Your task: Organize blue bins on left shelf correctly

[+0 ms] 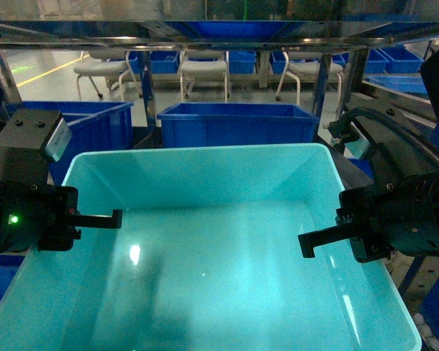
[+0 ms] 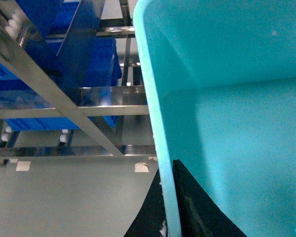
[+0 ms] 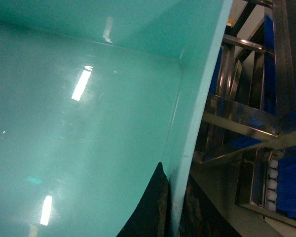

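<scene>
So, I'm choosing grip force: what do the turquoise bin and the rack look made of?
The turquoise bin looks like glossy moulded plastic: smooth walls, soft light glare. The rack looks like polished steel: mirror-like beams reflecting blue crates.

The light turquoise plastic tub (image 1: 227, 292) is cut off at 6 o'clock of the head view. Its walls hide the outer finger of the left end effector (image 1: 102, 218) and of the right end effector (image 1: 329, 238). Both wrist views crop the fingers.
</scene>
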